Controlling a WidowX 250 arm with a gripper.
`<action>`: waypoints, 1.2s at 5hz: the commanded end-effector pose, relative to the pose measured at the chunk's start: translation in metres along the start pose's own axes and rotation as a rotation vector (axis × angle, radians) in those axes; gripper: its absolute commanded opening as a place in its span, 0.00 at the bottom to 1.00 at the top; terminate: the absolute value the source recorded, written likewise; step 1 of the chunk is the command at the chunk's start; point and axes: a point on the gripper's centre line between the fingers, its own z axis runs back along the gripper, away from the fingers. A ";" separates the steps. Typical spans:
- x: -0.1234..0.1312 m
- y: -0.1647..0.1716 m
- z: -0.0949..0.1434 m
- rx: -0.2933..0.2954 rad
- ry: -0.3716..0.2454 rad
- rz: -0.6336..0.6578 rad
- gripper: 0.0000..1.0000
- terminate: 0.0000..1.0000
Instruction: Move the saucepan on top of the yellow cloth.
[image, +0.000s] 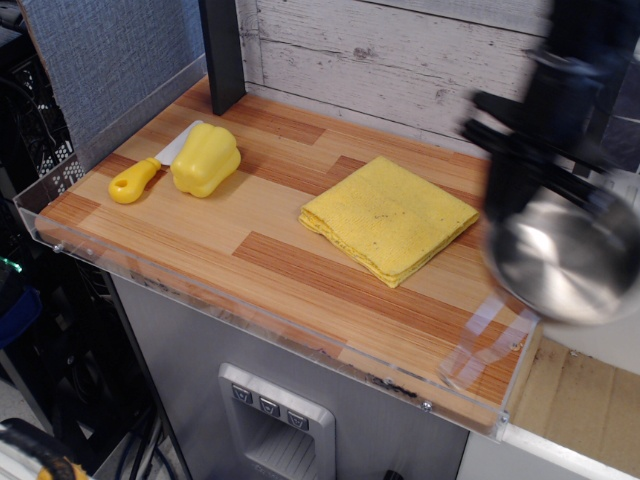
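Note:
The saucepan (562, 262), shiny steel and blurred by motion, hangs in the air over the table's right edge. Its wire handle (488, 335) shows only as a faint smear. My black gripper (512, 200) is shut on the pan's left rim and holds it clear of the wood. The yellow cloth (388, 217) lies flat and fully uncovered on the wooden table, to the left of the pan.
A yellow plastic bell pepper (205, 159) and a yellow-handled toy knife (140, 176) lie at the far left. A black post (223, 50) stands at the back left. The table (250, 250) has a clear plastic front lip.

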 end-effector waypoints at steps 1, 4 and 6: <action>-0.011 0.040 0.029 0.002 -0.042 0.112 0.00 0.00; -0.010 0.088 0.010 0.023 -0.013 0.217 0.00 0.00; -0.002 0.106 -0.012 0.008 0.032 0.249 0.00 0.00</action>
